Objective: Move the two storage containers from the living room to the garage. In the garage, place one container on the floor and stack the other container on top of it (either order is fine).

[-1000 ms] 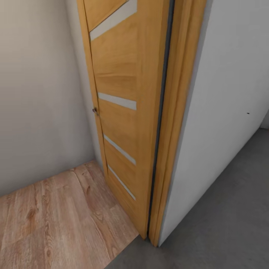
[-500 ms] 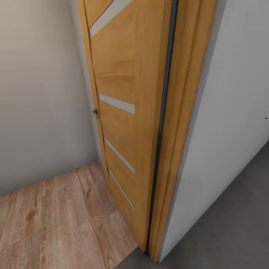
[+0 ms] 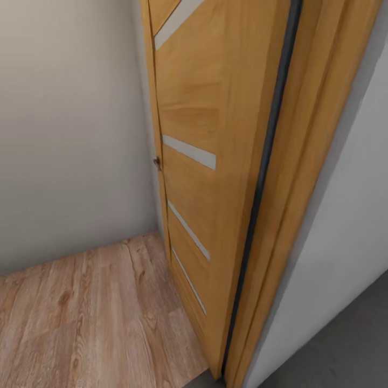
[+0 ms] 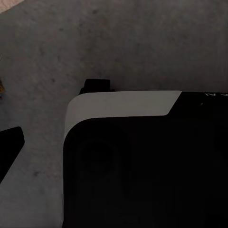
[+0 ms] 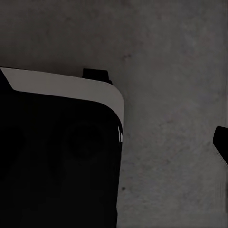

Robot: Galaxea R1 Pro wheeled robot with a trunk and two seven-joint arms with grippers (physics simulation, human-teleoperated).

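Note:
The two storage containers are out of view. The dark grey speckled floor (image 3: 350, 345) of the garage shows at the lower right of the head view, on my side of a doorway. Both wrist views look down on this floor (image 4: 142, 42) (image 5: 171, 57) past my own black, white-edged base (image 4: 142, 161) (image 5: 57, 142). A single dark fingertip (image 4: 9, 147) pokes in at the edge of the left wrist view, and another fingertip (image 5: 221, 142) at the edge of the right wrist view. Whether either gripper is open or shut cannot be told.
An open wooden door (image 3: 215, 134) with pale glass strips and a small handle (image 3: 157, 161) stands close ahead, hinged on a wooden frame (image 3: 312, 161). A white wall (image 3: 355, 242) lies to its right and a beige wall (image 3: 70, 134) to its left. Light wood plank flooring (image 3: 91, 318) covers the lower left.
The whole head view has shifted: the door and frame now sit further right and look larger, and less of the grey floor shows. The camera moved, not the door.

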